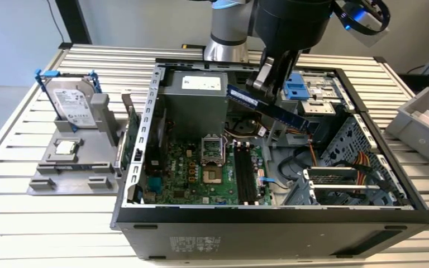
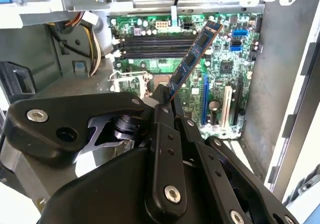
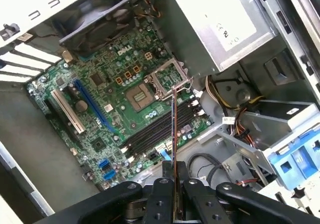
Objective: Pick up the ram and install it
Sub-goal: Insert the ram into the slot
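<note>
Ram (image 1: 270,110) pinched near its middle in my gripper (image 1: 263,89), hanging tilted above the open computer case (image 1: 274,234).

Reading from the exterior view's left: the hard drive (image 1: 73,106) stands on its rack outside the case. The black memory slots (image 1: 244,173) lie on the motherboard (image 1: 185,173), apart from the stick and below it, and the grey bin (image 1: 423,120) sits off to the right. The jaws are closed flat on the board's faces, which is plain in both wrist views. I judge it light, stiff and thin but fragile at the chips and the contact edge, and I have it near the middle.
</note>
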Robot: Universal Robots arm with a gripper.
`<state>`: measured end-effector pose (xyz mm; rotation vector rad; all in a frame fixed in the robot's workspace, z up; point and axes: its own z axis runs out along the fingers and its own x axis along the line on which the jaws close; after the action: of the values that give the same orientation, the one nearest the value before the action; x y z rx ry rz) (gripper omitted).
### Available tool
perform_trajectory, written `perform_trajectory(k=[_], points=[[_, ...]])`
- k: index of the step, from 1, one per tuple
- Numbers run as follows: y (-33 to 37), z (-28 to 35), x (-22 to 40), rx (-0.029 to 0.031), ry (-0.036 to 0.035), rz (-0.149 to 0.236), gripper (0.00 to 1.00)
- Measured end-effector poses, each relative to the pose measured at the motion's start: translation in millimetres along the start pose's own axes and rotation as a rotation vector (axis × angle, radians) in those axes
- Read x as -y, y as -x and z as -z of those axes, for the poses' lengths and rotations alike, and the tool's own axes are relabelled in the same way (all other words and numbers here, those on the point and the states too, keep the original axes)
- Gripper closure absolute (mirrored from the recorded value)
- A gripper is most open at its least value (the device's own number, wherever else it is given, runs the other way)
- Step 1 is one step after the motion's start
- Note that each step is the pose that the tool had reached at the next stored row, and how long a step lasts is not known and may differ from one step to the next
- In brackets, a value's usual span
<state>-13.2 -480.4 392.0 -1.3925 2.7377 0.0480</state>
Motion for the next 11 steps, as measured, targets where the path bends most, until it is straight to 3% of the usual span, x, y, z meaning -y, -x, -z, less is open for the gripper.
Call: perform_trajectory(k=[5,11], points=[[0.0,0.0,0.0,0.0000,-0.0037,-0.048,1.00],[0.0,0.0,0.0,-0.0002,-0.0039,-0.051,1.00]])
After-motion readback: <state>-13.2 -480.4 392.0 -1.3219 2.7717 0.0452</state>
